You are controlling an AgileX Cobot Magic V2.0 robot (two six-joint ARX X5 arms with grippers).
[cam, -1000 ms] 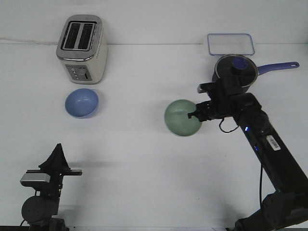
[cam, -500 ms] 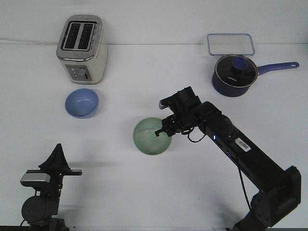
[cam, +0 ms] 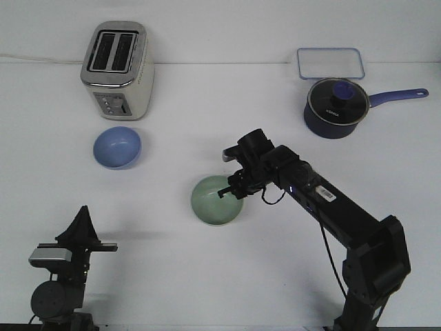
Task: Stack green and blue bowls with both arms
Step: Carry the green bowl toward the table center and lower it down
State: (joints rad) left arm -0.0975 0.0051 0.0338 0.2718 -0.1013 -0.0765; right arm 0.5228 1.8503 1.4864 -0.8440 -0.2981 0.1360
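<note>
The pale green bowl (cam: 215, 202) sits near the middle of the white table. My right gripper (cam: 228, 192) is shut on the green bowl's right rim, one finger inside the bowl. The blue bowl (cam: 117, 147) rests upright at the left, just in front of the toaster, well apart from the green one. My left gripper (cam: 83, 219) is parked at the front left, its pointed fingers together and pointing up, holding nothing.
A silver toaster (cam: 116, 69) stands at the back left. A dark navy saucepan with glass lid (cam: 335, 107) and a clear rectangular container (cam: 330, 63) are at the back right. The right arm (cam: 331, 210) stretches diagonally from the front right.
The right arm has carried the green bowl leftward and toward the front, from beside the saucepan to the table's middle; over the last half second it barely shifted. The left arm has not moved.
</note>
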